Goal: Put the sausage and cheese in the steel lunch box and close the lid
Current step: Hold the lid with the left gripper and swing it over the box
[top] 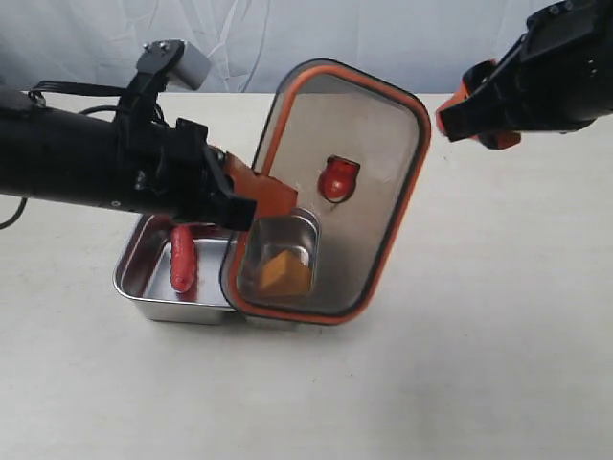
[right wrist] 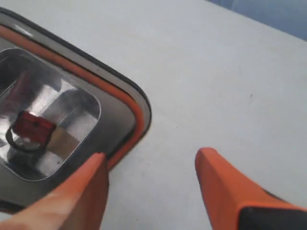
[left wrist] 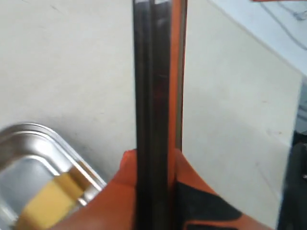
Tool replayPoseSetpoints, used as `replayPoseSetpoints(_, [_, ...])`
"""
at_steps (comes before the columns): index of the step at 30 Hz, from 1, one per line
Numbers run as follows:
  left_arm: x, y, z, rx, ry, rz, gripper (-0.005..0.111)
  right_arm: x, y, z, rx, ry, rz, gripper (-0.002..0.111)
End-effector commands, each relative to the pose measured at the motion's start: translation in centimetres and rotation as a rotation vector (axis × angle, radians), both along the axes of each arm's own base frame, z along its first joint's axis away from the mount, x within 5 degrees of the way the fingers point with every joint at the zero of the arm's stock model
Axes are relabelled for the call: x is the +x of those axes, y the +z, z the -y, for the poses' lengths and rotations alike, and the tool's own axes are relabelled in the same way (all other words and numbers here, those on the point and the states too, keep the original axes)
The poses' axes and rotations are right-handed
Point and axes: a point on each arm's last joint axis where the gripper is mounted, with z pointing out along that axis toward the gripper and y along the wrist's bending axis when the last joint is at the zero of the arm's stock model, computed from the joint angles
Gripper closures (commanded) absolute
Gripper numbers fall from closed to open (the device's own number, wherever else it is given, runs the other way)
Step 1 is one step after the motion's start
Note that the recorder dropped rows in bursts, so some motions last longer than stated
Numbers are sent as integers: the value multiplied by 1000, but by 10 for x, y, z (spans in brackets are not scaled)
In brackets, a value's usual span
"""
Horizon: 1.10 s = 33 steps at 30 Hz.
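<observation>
1. Two black arms work over an off-white, faintly speckled tabletop [top: 498, 374]; a pale, creased cloth backdrop [top: 287, 38] hangs behind its far edge.
2. A shiny rectangular steel lunch box [top: 177, 309] with rounded corners sits on the tabletop left of centre.
3. A small dark-red ridged sausage [top: 182, 259] lies in the box's larger compartment, on the exterior view's left.
4. A yellow-orange cheese wedge [left wrist: 45, 203] sits in the smaller compartment.
5. The left end effector [top: 263, 192] is clamped on the long edge of the dark translucent rectangular lid [top: 369, 259]. The left wrist view shows that edge upright between the orange fingers [left wrist: 196, 191].
6. The lid is tilted steeply, its underside with the orange seal rim and red centre valve tab [top: 337, 178] facing the exterior camera. Its lower end hangs over the cheese compartment.
7. The right end effector [right wrist: 152, 155] hovers beside the lid's upper corner with its fingers apart, holding nothing.
8. Hard to make out:
   - The lid is in front of the box's right rim, so I cannot tell whether lid and box touch.
   - Both arms are cut off at the frame edges.
   - The left wrist view is blurred close up.
</observation>
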Motion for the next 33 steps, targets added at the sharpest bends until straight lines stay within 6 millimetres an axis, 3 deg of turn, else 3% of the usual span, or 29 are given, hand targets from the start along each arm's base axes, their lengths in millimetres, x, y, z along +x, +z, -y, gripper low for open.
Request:
replayPoseSetpoints(1, [5,18,-9,93,78,179,106,-15,22,23,-9,-106,101,53])
replayPoseSetpoints(7, [4,40,-24,197,139,392,107,-40,39,47,-32,-178,138,53])
replayPoseSetpoints(13, [-3,46,-35,445,-8,643,107,-56,45,58,-32,-190,135,53])
replayPoseSetpoints(21, [-2,43,-44,674,-148,814,107,-59,46,60,-24,-201,126,53])
replayPoseSetpoints(33, [-3,36,-45,877,-232,908,107,-59,46,60,-21,-204,125,53])
